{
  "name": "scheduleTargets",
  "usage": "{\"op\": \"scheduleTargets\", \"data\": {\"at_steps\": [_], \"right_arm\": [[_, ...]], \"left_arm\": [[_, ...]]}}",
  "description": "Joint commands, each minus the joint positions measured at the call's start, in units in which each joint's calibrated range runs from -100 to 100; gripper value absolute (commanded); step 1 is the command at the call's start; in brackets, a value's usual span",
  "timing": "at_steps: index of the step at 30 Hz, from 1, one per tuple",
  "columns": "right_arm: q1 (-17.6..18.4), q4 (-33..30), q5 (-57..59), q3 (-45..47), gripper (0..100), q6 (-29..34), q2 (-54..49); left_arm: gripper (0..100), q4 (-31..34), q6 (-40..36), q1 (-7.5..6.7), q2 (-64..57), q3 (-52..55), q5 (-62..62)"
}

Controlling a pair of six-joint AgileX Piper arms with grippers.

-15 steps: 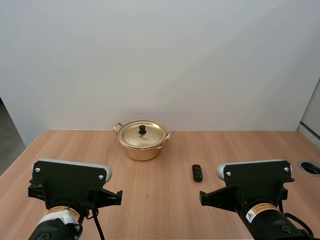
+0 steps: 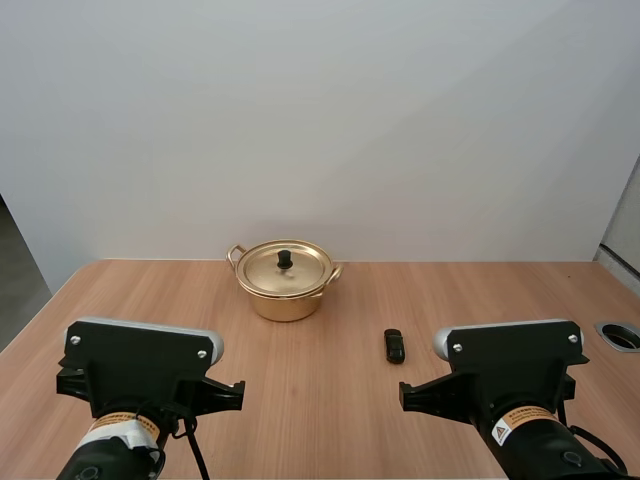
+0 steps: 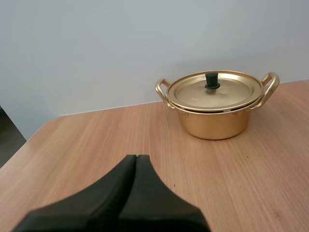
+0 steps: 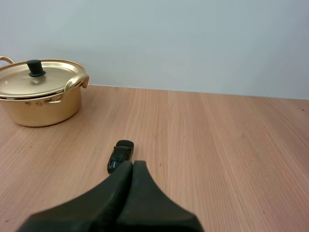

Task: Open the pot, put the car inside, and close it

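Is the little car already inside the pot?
No, the car sits on the table, apart from the pot, and the lid is on the pot.

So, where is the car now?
In the high view the car lies on the table, right of the pot and nearer, just ahead of the right pincer.

Table [image 2: 320, 330]: light-brown wood grain, its far edge is meeting the wall.
Wall [image 2: 320, 120]: plain pale grey-white, soft even light is falling across it.
Floor [image 2: 14, 285]: a dark grey strip is showing past the table's left edge.
Round grey port [image 2: 622, 335]: is sitting in the tabletop at its right edge.
Pale panel [image 2: 626, 225]: is standing beyond the table's right side.
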Motion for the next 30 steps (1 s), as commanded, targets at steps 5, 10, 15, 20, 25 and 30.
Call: {"op": "scheduleTargets", "data": {"at_steps": [5, 10, 15, 20, 25, 30], "right_arm": [[0.03, 0.05, -0.01, 0.00, 0, -0.01, 0.00], [0.03, 0.05, -0.01, 0.00, 0, -0.01, 0.00], [0.03, 0.05, -0.01, 0.00, 0, -0.01, 0.00], [0.03, 0.05, -0.01, 0.00, 0, -0.01, 0.00], [0.03, 0.05, -0.01, 0.00, 0, -0.01, 0.00], [0.03, 1.25, -0.18, 0.00, 0, -0.01, 0.00]], "left_arm": [[0, 0.06, 0.04, 0.02, 0.00, 0.00, 0.09], [0, 0.06, 0.04, 0.02, 0.00, 0.00, 0.09], [0, 0.06, 0.04, 0.02, 0.00, 0.00, 0.09], [0, 0.06, 0.04, 0.02, 0.00, 0.00, 0.09], [0, 0.06, 0.04, 0.02, 0.00, 0.00, 0.09], [0, -0.07, 0.03, 0.02, 0.00, 0.00, 0.09]]}}
